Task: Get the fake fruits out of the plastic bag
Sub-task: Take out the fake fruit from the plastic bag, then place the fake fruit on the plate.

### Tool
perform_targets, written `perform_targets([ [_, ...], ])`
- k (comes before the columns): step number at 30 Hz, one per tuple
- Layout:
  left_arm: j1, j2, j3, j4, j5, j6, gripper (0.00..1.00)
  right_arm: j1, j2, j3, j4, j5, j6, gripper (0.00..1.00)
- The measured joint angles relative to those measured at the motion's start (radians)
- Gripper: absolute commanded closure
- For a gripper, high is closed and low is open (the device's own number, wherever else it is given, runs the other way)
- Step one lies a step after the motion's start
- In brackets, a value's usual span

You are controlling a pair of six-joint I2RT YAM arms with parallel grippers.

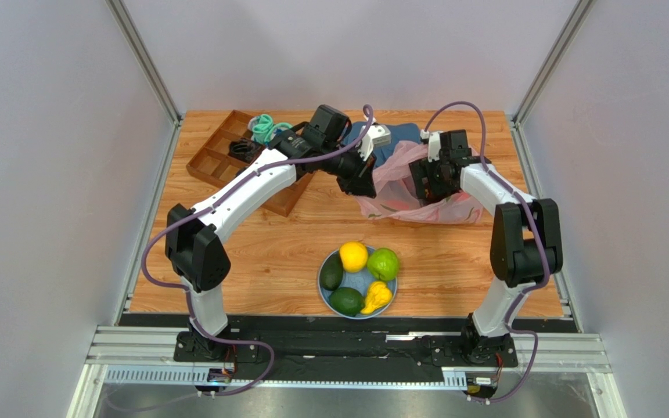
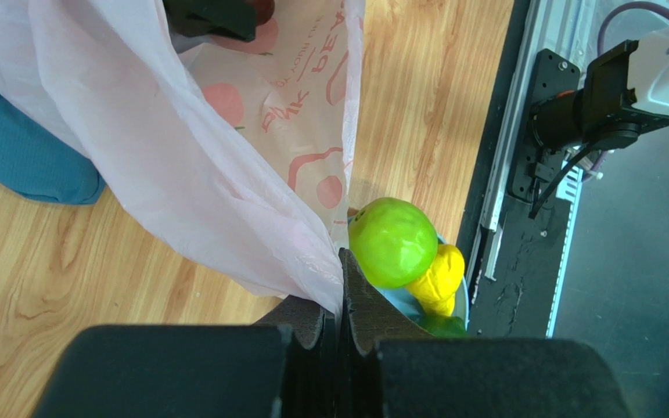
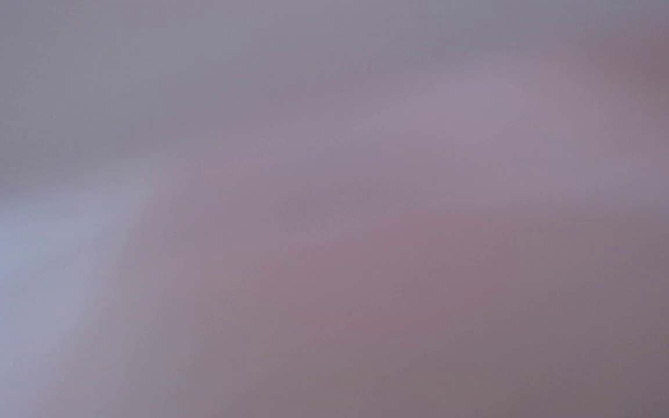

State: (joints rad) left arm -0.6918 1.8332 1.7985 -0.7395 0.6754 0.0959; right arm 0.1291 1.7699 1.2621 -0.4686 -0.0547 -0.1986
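The pink plastic bag [image 1: 396,198] lies at the back right of the table. My left gripper [image 1: 361,180] is shut on the bag's edge [image 2: 225,192], the film pinched between its fingertips [image 2: 340,266], and holds it up. My right gripper [image 1: 430,185] reaches into the bag's mouth; a black finger of it shows inside. The right wrist view is only a pink-grey blur of bag film. On the blue plate [image 1: 323,261] lie a yellow citrus [image 1: 353,256], a lime-green apple [image 1: 382,264], two avocados [image 1: 332,273] and a yellow pear [image 1: 376,297]. The apple [image 2: 393,242] and pear [image 2: 439,279] also show in the left wrist view.
A brown compartment tray [image 1: 216,161] stands at the back left, with a coiled teal cord [image 1: 264,127] and black cables [image 1: 242,150]. A dark blue cloth [image 1: 396,136] lies behind the bag and shows in the left wrist view [image 2: 24,161]. Grey walls close three sides.
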Motion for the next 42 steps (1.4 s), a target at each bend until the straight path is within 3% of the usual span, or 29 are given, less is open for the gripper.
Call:
perform_targets([
  [2,-0.002,0.002,0.008,0.0,0.0,0.0,1.0,-0.001,0.042,0.014,0.003,0.024,-0.002,0.1],
  [3,-0.003,0.002,0.01,0.0,0.0,0.0,1.0,-0.001,0.059,0.02,0.003,0.033,-0.005,0.2],
  [8,-0.007,0.002,0.012,0.0,-0.003,0.0,1.0,-0.002,0.097,0.061,-0.03,0.038,-0.031,0.44],
  [9,-0.008,0.002,0.012,0.001,-0.003,0.0,1.0,-0.002,0.093,0.075,-0.046,0.027,-0.035,0.54],
  [12,-0.009,0.007,0.013,0.002,-0.005,-0.002,1.0,-0.003,0.059,0.112,-0.1,-0.017,-0.043,0.62],
  [16,-0.01,0.037,0.034,0.008,-0.01,-0.012,1.0,-0.004,-0.064,0.154,-0.214,-0.097,-0.047,0.62],
  [23,-0.01,0.084,0.078,0.028,-0.027,-0.064,1.0,0.018,-0.463,0.142,-0.367,-0.292,-0.109,0.6],
  [28,-0.003,0.093,0.089,0.058,-0.027,-0.134,1.0,0.234,-0.777,-0.044,-0.409,-0.388,-0.221,0.56],
  [30,0.001,0.093,0.088,0.077,-0.018,-0.164,1.0,0.325,-0.833,-0.116,-0.438,-0.404,-0.257,0.57],
  [33,0.003,0.093,0.084,0.107,0.0,-0.206,1.0,0.46,-0.809,-0.193,-0.454,-0.401,-0.304,0.58],
  [37,0.008,0.093,0.073,0.121,0.004,-0.226,1.0,0.599,-0.663,-0.245,-0.413,-0.393,-0.374,0.58],
  [42,0.009,0.093,0.063,0.122,-0.003,-0.225,1.0,0.745,-0.548,-0.291,-0.312,-0.362,-0.463,0.54],
])
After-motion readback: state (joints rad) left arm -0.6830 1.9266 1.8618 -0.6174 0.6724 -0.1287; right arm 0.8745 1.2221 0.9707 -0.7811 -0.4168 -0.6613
